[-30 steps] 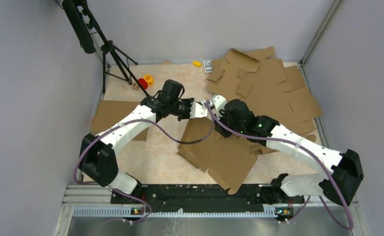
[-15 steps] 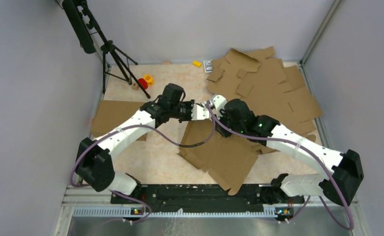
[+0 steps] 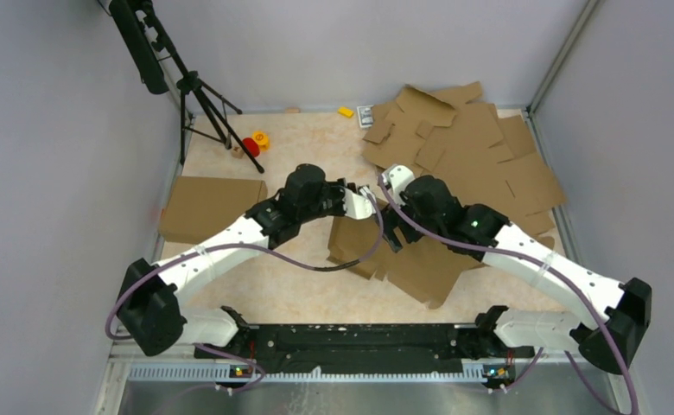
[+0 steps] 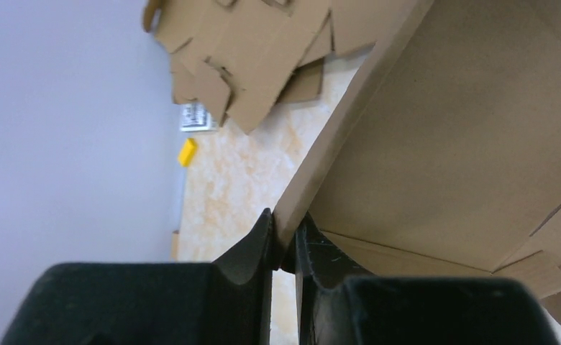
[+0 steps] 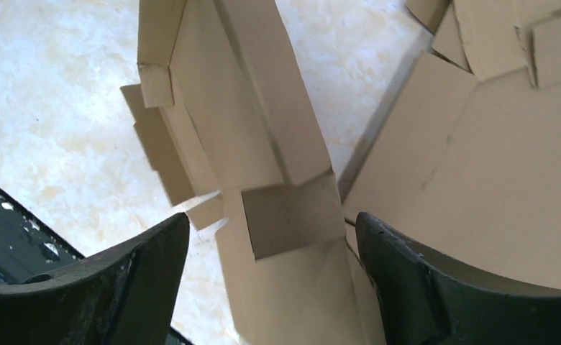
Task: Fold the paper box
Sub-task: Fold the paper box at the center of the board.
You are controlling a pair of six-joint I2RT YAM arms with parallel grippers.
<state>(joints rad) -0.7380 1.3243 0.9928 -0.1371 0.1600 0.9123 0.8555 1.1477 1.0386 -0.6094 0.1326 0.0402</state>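
Tightly in left hand (image 4: pixel 285 228), paper box (image 4: pixel 450 136) edge

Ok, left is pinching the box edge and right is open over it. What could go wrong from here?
1. The left tool holds the paper box by a thin panel edge only, at its fingertips. A pull could let it slip or crease.
2. The right tool stands open astride the half-folded part, gripping nothing. Closing there might crush it rather than fold it.
3. The spare blanks lie close beside the box, so dragging it may snag them.
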